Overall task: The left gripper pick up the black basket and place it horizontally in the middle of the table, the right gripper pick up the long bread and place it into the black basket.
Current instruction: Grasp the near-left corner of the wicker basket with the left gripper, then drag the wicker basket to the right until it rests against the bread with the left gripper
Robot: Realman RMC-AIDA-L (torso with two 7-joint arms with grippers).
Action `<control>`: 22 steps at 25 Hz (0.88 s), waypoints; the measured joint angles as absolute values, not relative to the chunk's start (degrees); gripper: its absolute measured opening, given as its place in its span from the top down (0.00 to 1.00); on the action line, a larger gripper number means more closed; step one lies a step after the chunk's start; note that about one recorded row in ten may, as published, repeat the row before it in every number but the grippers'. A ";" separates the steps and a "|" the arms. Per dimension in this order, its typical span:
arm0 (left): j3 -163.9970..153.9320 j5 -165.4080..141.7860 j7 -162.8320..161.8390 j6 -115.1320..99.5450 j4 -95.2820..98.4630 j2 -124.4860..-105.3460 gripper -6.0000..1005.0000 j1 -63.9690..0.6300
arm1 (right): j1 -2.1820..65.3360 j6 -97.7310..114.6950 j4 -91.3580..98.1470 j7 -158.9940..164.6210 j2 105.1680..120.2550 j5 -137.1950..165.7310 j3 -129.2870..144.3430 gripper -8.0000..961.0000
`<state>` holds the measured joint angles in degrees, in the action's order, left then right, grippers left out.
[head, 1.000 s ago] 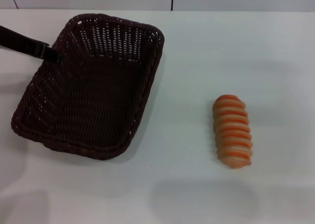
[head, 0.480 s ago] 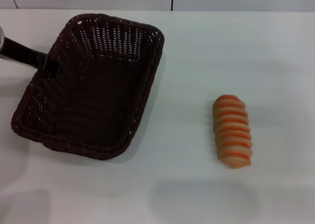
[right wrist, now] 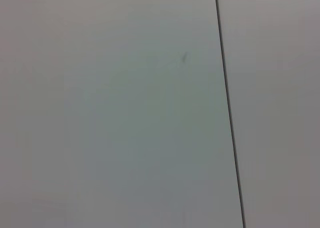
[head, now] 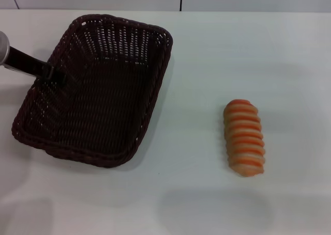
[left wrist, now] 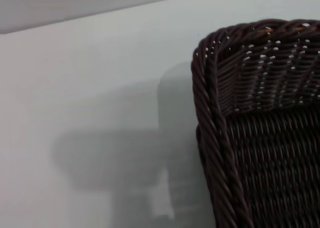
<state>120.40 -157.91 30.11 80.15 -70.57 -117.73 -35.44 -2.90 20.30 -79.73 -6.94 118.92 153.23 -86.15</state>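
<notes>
Left gripper sits at black basket's left rim, grip unclear; basket off-centre, long bread untouched on counter; both steps outstanding.

The black basket lay on the worktop at the left, its long axis running front to back and slightly tilted. The long bread lay well apart to its right, nearer the front. The left hand reached over the basket's left rim.
</notes>
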 joint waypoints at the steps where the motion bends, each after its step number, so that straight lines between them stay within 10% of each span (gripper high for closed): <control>1: 120.40 -157.91 30.11 80.15 -70.57 -117.73 0.47 -35.44 | -2.90 20.30 -79.74 -6.94 118.92 153.23 -86.14 0.36; 6: 120.14 -157.95 30.88 80.15 -70.77 -117.77 0.66 -35.44 | -2.90 20.29 -79.74 -6.94 118.92 153.23 -86.13 0.36; 22: 120.96 -157.60 34.15 79.72 -74.36 -117.25 0.79 -36.32 | -3.00 20.30 -79.73 -6.94 118.92 153.04 -86.13 0.36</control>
